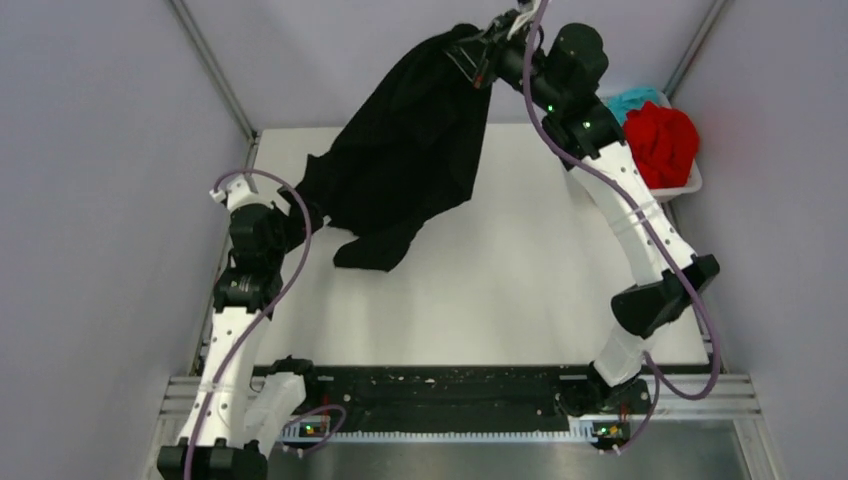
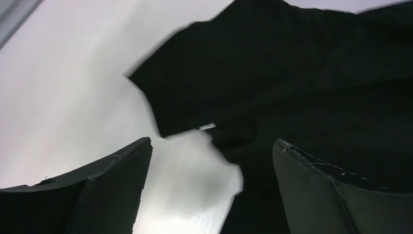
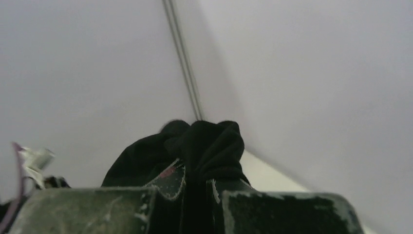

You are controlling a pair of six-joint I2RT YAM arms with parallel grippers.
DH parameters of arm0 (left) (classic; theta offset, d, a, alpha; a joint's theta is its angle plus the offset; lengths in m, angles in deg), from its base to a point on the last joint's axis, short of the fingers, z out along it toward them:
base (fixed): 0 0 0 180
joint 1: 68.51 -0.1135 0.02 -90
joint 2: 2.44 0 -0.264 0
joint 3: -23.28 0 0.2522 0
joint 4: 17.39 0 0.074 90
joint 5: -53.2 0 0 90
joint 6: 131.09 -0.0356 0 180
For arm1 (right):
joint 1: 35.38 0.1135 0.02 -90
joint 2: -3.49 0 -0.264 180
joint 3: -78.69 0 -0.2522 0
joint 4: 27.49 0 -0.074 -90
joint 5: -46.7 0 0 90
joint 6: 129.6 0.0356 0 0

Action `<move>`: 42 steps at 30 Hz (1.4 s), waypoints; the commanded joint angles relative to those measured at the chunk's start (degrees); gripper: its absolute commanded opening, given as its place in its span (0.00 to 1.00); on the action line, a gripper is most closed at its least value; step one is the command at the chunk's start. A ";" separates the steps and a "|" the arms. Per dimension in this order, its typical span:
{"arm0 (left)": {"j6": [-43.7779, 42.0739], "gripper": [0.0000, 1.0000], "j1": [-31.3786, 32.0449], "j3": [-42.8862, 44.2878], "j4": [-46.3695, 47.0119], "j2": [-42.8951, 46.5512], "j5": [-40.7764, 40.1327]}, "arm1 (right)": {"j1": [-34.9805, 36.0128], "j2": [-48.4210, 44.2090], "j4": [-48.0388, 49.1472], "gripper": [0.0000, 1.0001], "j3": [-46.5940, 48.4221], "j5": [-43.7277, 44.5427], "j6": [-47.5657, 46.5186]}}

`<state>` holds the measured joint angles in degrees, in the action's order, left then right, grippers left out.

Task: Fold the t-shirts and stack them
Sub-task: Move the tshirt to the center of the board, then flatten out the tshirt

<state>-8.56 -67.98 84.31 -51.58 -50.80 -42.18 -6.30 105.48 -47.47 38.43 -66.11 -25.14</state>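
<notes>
Right arm extends high toward the far wall; right gripper pinches a bunched fold of the black t-shirt. Soft matte cloth hangs in drapes, its lower end resting on the smooth white table. Left arm crouches low at the shirt's edge, left gripper jaws spread wide.

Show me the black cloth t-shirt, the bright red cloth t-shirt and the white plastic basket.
black cloth t-shirt [image 1: 410, 150]: top view, hanging body
bright red cloth t-shirt [image 1: 662, 143]: top view, bundle's middle
white plastic basket [image 1: 688, 187]: top view, near rim
</notes>
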 commanded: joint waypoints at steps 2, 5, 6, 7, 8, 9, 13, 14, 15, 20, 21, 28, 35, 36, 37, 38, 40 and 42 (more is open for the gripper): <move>3.65 0.99 -0.18 -0.74 -7.23 8.49 -9.20 | -1.55 -16.96 2.62 0.00 -27.95 18.48 -5.01; 5.31 0.99 -0.18 -2.19 -10.04 10.61 -10.88 | -5.53 -26.07 1.39 0.14 -51.00 21.66 -2.84; 5.62 0.99 -0.18 -2.59 -10.76 10.68 -10.51 | -7.30 -28.01 0.65 0.26 -56.57 21.85 -1.42; 5.90 0.99 -0.18 -2.95 -11.49 10.56 -10.00 | -8.88 -29.63 -0.59 0.44 -61.53 22.46 0.00; 6.05 0.99 -0.17 -3.51 -12.11 9.97 -9.29 | -10.16 -30.46 -2.41 0.63 -64.94 24.41 0.92; 6.24 0.99 -0.18 -4.02 -12.40 9.21 -8.55 | -10.92 -30.88 -5.26 0.76 -67.26 27.79 1.91; 7.83 0.99 -0.18 -6.56 -9.39 3.19 -5.34 | -11.15 -31.14 -16.50 0.92 -69.52 42.78 4.59; 8.39 0.99 -0.18 -6.90 -7.22 0.74 -4.05 | -11.14 -31.53 -17.36 0.94 -69.86 43.52 4.97; 8.50 0.99 -0.14 -7.03 -4.86 -1.84 -2.74 | -11.07 -32.06 -17.58 0.96 -70.36 43.14 5.00; 8.82 0.98 -2.55 -1.55 -1.90 -18.90 -1.00 | -11.02 -34.11 -15.93 0.99 -72.41 37.39 3.15; 8.48 0.98 -2.68 -0.58 -1.10 -22.21 -1.47 | -10.92 -33.95 -15.58 0.99 -72.51 35.89 2.63; 5.19 0.99 -3.22 7.70 2.19 -41.30 2.70 | -5.41 -30.15 -11.58 0.99 -72.64 30.28 -3.29; 5.31 0.90 -3.12 14.77 2.39 -54.14 11.17 | 2.10 -19.40 -5.17 0.99 -70.47 30.03 4.52; 5.26 0.86 -3.14 14.78 3.14 -54.72 12.41 | 3.04 -16.57 -4.40 0.99 -69.79 31.07 5.62; 5.40 0.85 -3.15 14.75 3.82 -55.16 13.60 | 3.87 -14.65 -3.83 0.99 -68.96 33.31 7.14; 5.39 0.84 -3.17 14.72 4.55 -55.61 15.57 | 4.67 -12.56 -3.17 0.97 -68.17 35.59 8.35; 5.18 0.79 -3.13 14.83 5.87 -56.67 17.89 | 5.69 -8.70 -2.06 0.93 -65.89 38.07 9.64; 4.85 0.68 -3.08 15.23 6.54 -57.79 20.12 | 6.44 -5.37 -1.53 0.91 -63.56 40.69 10.88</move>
<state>-3.34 -71.24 99.32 -47.23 -104.75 -29.81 -1.76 95.60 -53.88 -31.21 -32.10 -19.07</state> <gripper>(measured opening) 0.770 0.928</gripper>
